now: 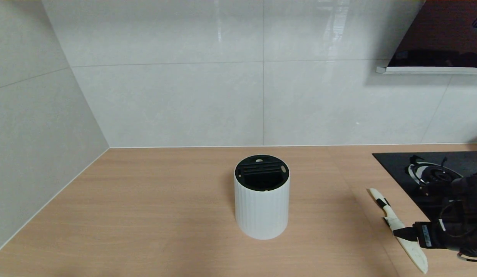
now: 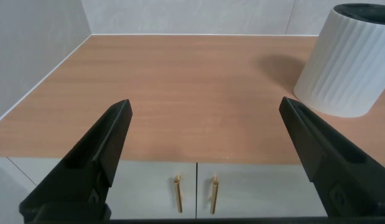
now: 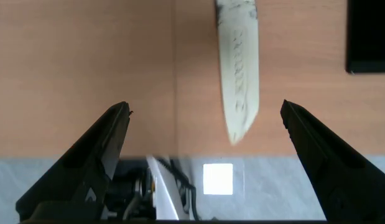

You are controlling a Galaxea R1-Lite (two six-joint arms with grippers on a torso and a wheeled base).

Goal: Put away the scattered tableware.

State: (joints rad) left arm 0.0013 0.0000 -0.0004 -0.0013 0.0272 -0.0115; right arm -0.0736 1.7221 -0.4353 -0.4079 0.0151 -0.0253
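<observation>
Wood counter (image 1: 146, 215) w/ holder (image 1: 261, 204), tile walls (image 1: 165, 100); hob (image 1: 400, 169) right, hood (image 1: 442, 34) above.

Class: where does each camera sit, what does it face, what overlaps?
Head view: on the head, facing forward and down at the counter, holder and knife; right arm shows.
Left wrist view: on the left wrist, facing the holder across the counter; open left end effector shows.
Right wrist view: facing down at the knife; open right end effector shows.
Shared: holder, head and left; knife, head and right.
</observation>
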